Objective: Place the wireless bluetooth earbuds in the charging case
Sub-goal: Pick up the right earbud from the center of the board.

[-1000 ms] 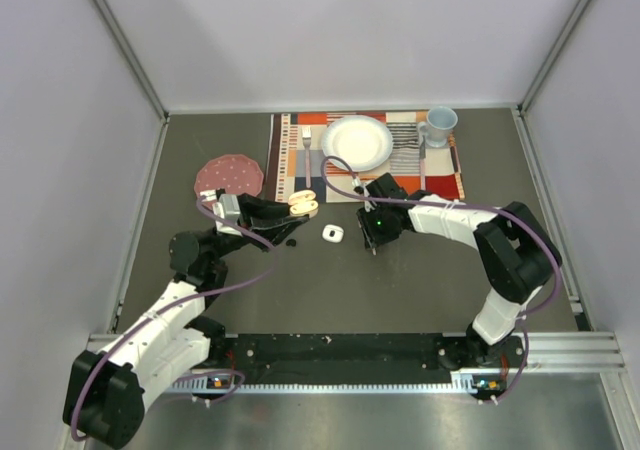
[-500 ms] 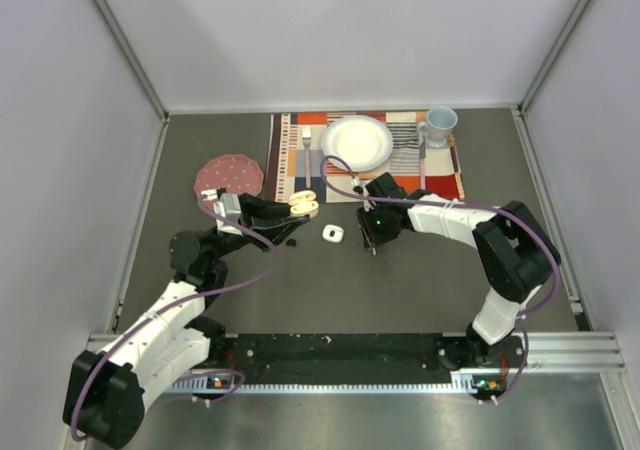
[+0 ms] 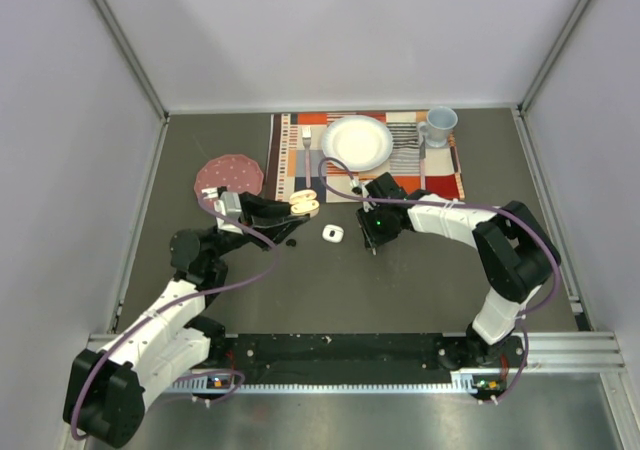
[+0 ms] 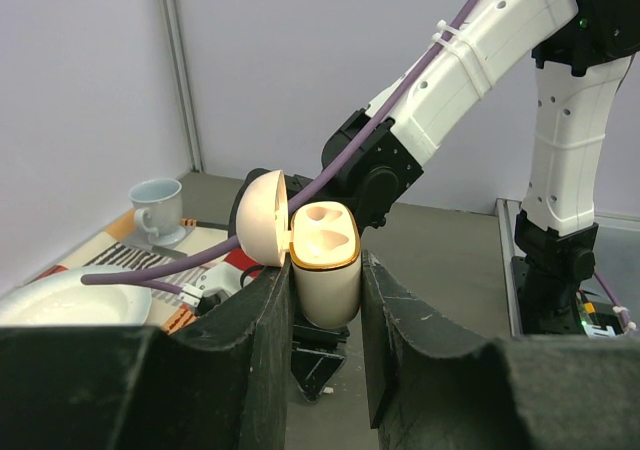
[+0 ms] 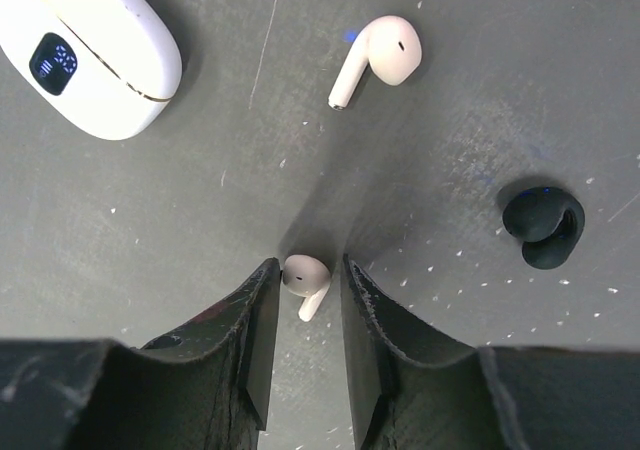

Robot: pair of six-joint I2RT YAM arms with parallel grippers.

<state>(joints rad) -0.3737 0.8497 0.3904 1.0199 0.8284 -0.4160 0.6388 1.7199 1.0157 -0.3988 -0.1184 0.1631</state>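
My left gripper [image 4: 325, 275] is shut on a pale pink charging case [image 4: 326, 270], held upright above the table with its lid open and both sockets empty. The same case [image 3: 304, 204] shows in the top view. My right gripper [image 5: 305, 270] points down at the table, open narrowly around a pale pink earbud [image 5: 306, 278]. The bud touches the left finger, and a small gap shows at the right finger. A second pink earbud [image 5: 375, 58] lies farther ahead, and a black earbud [image 5: 543, 226] to the right.
A white case with a lit display [image 5: 85, 50] lies shut on the table, also visible between the arms [image 3: 332, 233]. At the back a striped placemat [image 3: 290, 160] carries a white plate [image 3: 357, 140], a fork [image 3: 307, 160] and a mug [image 3: 438, 123]. A pink dotted coaster [image 3: 228, 176] lies at left.
The right jaws have narrowed slightly around the pink earbud. The left arm has stayed put with the case still in its grip.
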